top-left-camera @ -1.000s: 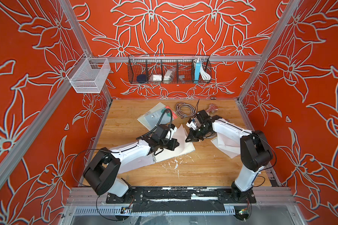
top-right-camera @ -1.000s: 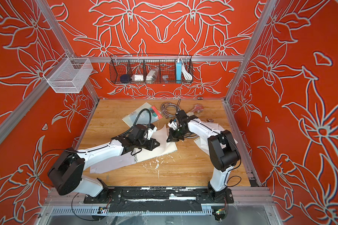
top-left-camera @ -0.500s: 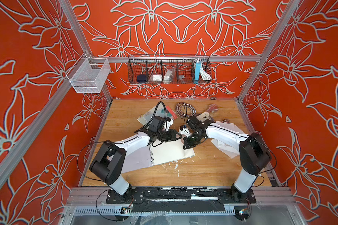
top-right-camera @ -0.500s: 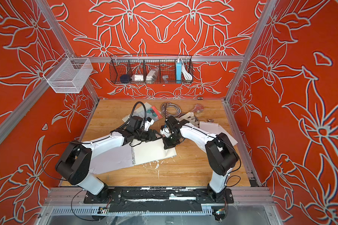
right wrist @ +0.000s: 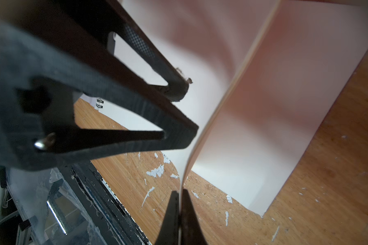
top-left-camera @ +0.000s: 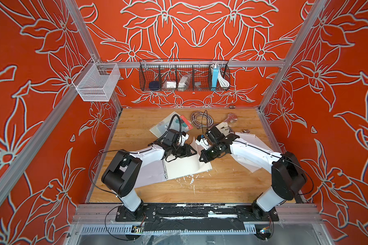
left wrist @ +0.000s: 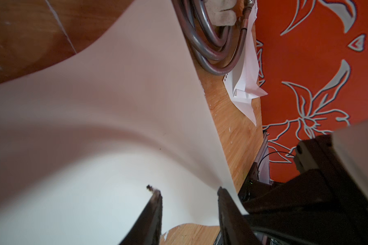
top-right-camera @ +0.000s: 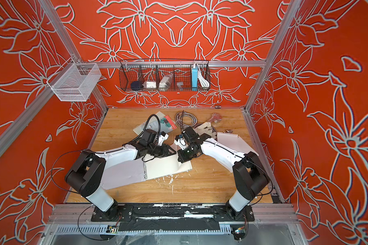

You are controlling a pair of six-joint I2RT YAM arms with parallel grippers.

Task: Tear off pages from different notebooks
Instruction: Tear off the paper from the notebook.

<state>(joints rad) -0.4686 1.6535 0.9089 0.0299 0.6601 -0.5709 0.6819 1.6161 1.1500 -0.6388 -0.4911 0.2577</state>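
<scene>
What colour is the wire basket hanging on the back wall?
Black. The wire basket shows clearly in both top views.

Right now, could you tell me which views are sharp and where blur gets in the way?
Both top views: sharp. Left wrist view: lifted page soft and pink-tinted, metal hose crisp. Right wrist view: left gripper blurred near the lens, right gripper pinching the page in focus.

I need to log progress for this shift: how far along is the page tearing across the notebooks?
Done: loose torn pages lie at the right of the table. In hand: the right gripper is shut on the edge of a lifted page of the open notebook; the left gripper is open over it. Left: that page looks not yet torn free, and the Steno notebook lies closed at the back.
</scene>
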